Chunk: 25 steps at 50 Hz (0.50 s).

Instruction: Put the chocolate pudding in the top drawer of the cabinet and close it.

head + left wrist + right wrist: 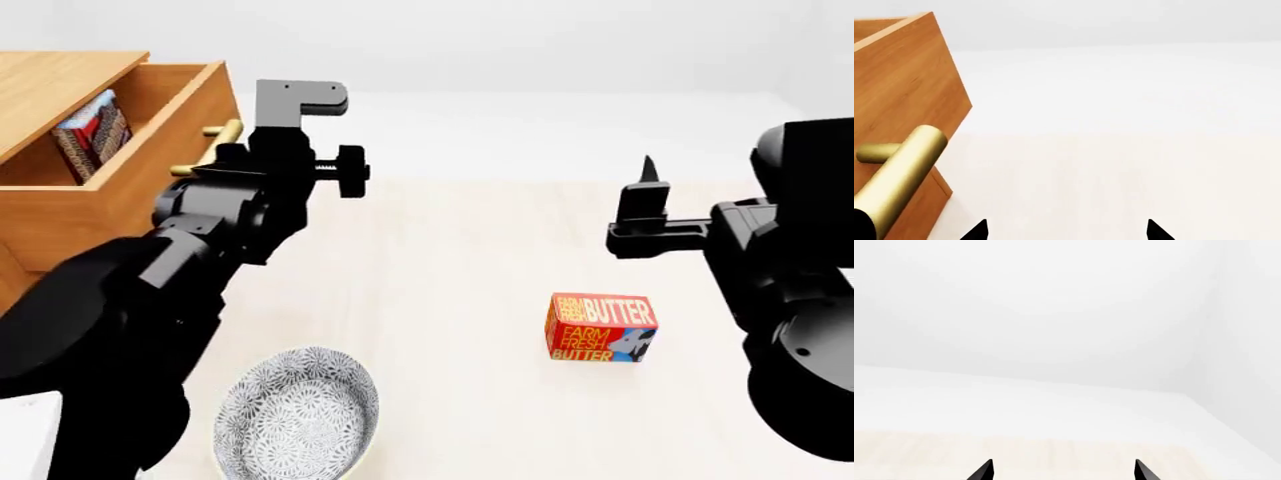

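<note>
The cabinet (47,75) stands at the far left with its top drawer (167,115) pulled out. Inside the drawer, the chocolate pudding (91,135) stands on edge, a thin dark brown and red box. My left gripper (1066,232) is open and empty, just to the right of the drawer's brass handle (901,175) and not touching it. The drawer front (901,85) fills that view's side. In the head view the left wrist (274,165) sits beside the handle (222,134). My right gripper (1063,471) is open, raised above the table at the right (646,190), with nothing in it.
A red-orange butter box (601,327) lies on the light table (454,260), right of centre. A patterned grey bowl (296,412) sits near the front edge under my left arm. Something white (24,430) shows at the bottom left corner.
</note>
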Tool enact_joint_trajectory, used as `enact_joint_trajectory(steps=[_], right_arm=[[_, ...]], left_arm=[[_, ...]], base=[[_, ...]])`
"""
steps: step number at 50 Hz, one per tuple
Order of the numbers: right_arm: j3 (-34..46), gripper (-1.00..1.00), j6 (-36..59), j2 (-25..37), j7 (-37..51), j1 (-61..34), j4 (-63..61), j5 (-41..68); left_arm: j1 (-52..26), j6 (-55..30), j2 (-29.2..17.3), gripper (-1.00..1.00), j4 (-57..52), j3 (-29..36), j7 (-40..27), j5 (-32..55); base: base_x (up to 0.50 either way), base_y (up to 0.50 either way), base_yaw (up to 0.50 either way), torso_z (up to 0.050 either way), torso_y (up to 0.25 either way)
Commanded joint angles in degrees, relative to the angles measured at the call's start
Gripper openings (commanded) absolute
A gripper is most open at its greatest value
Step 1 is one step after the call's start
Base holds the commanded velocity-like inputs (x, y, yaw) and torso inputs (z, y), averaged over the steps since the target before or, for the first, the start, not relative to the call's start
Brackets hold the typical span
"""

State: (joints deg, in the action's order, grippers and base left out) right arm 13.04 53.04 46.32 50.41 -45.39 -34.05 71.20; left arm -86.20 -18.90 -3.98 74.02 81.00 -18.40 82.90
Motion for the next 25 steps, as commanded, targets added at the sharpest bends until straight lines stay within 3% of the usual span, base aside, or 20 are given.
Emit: enact_joint_trajectory(steps=[1, 7, 18, 25], right_arm=[[1.1, 1.00, 0.4, -0.9, 0.0, -1.1, 0.6, -0.4], [1.9, 1.00, 0.9, -1.6, 0.2, -2.2, 1.0, -0.3], [2.6, 1.00, 0.8, -2.2, -0.2, -2.9, 1.6, -0.8], [3.1, 1.00, 0.8, -2.6, -0.1, -3.2, 1.8, -1.0]], left_arm=[[0.6, -2.1, -3.2, 1.00, 1.0, -10.0, -0.9, -9.5], [1.5, -4.3, -3.9, 1.00, 1.0, -23.4, -0.7, -21.7], [3.2, -8.6, -4.0, 1.00, 1.0, -56.9, 2.6, -55.0], [2.9, -9.6, -4.2, 1.00, 1.0, -70.8, 4.5, -69.0]], base=[[0.00, 0.00, 0.00, 0.000, 0.000], [0.00, 0.00, 0.00, 0.000, 0.000], [0.00, 0.00, 0.00, 0.000, 0.000], [0.00, 0.00, 0.00, 0.000, 0.000]])
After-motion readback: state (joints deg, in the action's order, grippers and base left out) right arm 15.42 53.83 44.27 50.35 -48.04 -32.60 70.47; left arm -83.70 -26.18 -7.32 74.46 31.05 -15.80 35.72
